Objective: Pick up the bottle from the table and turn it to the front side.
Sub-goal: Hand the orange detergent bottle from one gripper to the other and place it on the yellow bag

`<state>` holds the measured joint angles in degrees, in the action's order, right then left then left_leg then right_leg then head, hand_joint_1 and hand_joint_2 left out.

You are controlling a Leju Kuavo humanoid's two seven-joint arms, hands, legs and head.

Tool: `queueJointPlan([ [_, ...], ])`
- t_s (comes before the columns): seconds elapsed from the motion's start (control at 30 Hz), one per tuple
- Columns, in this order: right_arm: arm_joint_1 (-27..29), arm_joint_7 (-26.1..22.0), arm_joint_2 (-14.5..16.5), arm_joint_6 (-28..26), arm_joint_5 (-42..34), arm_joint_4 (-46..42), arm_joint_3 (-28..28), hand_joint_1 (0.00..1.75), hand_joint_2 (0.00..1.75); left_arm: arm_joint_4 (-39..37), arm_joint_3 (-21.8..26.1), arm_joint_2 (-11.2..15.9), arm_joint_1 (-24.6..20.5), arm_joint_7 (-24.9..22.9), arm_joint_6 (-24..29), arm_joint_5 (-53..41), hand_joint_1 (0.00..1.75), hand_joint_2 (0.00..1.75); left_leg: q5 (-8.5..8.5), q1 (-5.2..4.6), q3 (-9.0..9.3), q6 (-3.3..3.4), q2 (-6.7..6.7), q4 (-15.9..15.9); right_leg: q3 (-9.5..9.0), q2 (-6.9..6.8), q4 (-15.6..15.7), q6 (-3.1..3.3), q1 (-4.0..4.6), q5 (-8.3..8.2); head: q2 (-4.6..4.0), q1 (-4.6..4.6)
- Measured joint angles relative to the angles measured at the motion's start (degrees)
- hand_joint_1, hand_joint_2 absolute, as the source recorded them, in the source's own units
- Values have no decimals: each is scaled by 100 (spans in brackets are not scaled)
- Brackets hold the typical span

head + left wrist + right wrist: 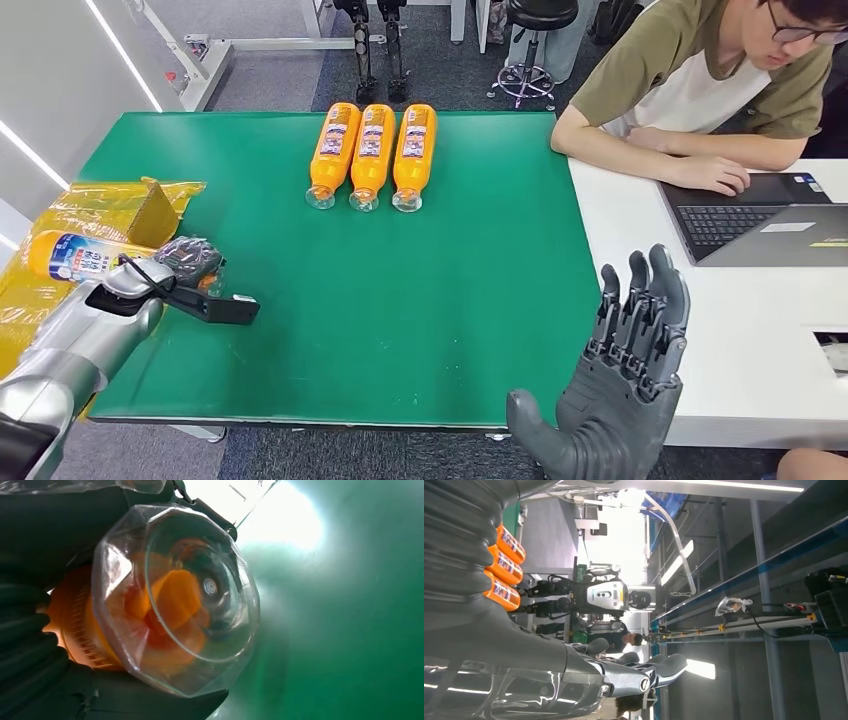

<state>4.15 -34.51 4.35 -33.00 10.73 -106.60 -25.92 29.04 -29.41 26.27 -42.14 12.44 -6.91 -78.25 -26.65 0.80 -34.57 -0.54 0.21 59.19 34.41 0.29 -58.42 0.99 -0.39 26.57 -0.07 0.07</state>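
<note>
Right robot hand [625, 385] lower right of frame, fingers spread, holding nothing. Left robot hand [185, 262] at left edge, wrapped round bottle [75, 255] over green table [400, 300]. Advice: roll slowly w/ firm grip, label up.

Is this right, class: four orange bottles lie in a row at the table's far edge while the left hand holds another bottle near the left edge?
Not quite. The head view shows three orange bottles in the row, not four. The rest stands: they lie at the far edge of the table, and the left hand holds another bottle near the left edge.
</note>
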Motion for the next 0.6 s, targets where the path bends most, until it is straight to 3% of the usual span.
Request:
queueJointPlan([
  [0.1, -1, 1, -1, 1, -3, 0, -1, 0, 175, -101, -31, -34, -50, 47, -33, 2, 175, 175, 0, 0, 0, 0, 0, 0, -1, 0, 0, 0, 0, 0, 0, -1],
  [0.27, -62, 29, 3, -6, -50, 10, -23, 0, 175, -303, -127, -145, -167, 510, -477, 187, 175, 175, 1, 0, 1, 0, -3, 1, -1, -3, 0, 0, 0, 0, 0, 0],
  [0.47, -81, 86, 14, -82, -15, 11, -35, 0, 175, -619, -143, -529, -433, 415, -1277, 591, 175, 175, 1, -2, 3, 0, -21, 1, -15, -22, 0, 0, -2, 0, 0, 1],
  [0.6, -75, 66, 15, -125, -1, 11, -35, 0, 175, -757, -137, -634, -510, 275, -1583, 813, 175, 175, 1, -4, 13, 0, -19, 1, -20, -21, 0, 0, -3, 0, 0, 1],
])
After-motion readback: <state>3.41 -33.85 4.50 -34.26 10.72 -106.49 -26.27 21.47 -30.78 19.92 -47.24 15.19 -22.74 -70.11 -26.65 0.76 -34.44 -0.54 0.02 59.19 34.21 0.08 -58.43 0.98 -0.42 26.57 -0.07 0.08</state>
